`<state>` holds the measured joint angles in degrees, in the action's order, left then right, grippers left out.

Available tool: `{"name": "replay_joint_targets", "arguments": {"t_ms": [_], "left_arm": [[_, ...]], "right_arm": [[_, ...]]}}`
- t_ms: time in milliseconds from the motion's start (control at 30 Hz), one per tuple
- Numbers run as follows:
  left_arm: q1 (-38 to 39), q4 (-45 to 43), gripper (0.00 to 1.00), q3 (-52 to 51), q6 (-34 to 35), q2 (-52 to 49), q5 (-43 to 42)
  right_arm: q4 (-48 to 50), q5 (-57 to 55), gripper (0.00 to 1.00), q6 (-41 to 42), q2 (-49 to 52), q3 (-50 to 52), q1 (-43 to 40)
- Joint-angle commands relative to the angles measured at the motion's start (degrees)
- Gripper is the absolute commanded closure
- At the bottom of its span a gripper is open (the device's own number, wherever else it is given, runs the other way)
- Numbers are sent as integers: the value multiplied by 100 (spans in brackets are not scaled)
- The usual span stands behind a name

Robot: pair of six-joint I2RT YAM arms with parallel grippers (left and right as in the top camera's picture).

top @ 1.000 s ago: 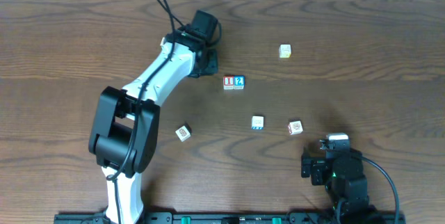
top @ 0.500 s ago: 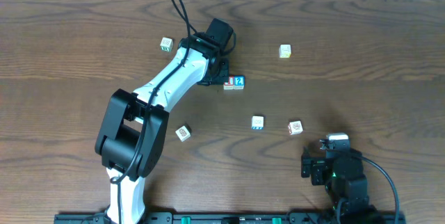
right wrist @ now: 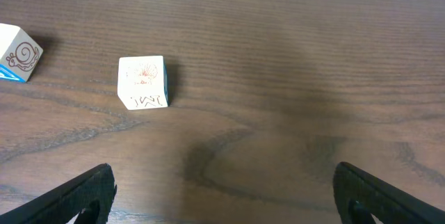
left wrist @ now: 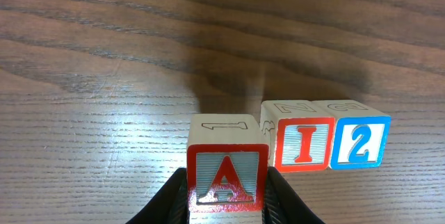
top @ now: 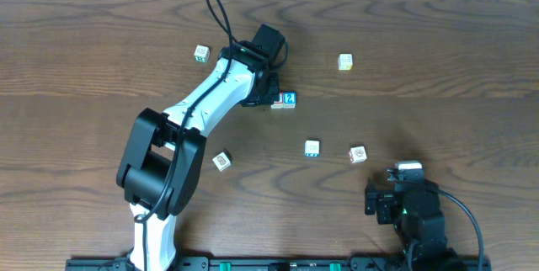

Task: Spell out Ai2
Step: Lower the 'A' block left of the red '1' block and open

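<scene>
My left gripper (left wrist: 227, 193) is shut on a red "A" block (left wrist: 227, 170), held just left of and slightly in front of a red "I" block (left wrist: 301, 142). A blue "2" block (left wrist: 359, 141) touches the I block on its right. In the overhead view the left gripper (top: 263, 96) covers the A block and part of the I block, and the 2 block (top: 289, 99) shows beside it. My right gripper (right wrist: 222, 196) is open and empty, low at the table's front right (top: 402, 195).
Loose blocks lie at the back left (top: 201, 53), back right (top: 345, 61), front left (top: 221, 161), centre (top: 312, 147) and right of centre (top: 358, 154). The right wrist view shows two of them (right wrist: 143, 82) (right wrist: 17, 60).
My left arm swung right from the back left over to the I and 2 blocks, uncovering the back-left block, then settled slightly closer. The right arm has not moved.
</scene>
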<state>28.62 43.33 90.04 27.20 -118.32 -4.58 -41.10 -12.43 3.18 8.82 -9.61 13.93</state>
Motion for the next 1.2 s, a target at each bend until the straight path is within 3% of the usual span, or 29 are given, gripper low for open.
{"name": "replay_joint_targets", "arguments": {"t_ms": [0,800,1167], "left_arm": [[28,37,77,118,70,-116,-44],[44,-50,74,120,72,-269,-234],[44,-76,62,120,72,-269,-234]], "right_arm": [[-9,-17,1,-68,-28,9,-37],[-7,-17,1,-68,-28,9,-37],[-7,-17,1,-68,-28,9,-37]]}}
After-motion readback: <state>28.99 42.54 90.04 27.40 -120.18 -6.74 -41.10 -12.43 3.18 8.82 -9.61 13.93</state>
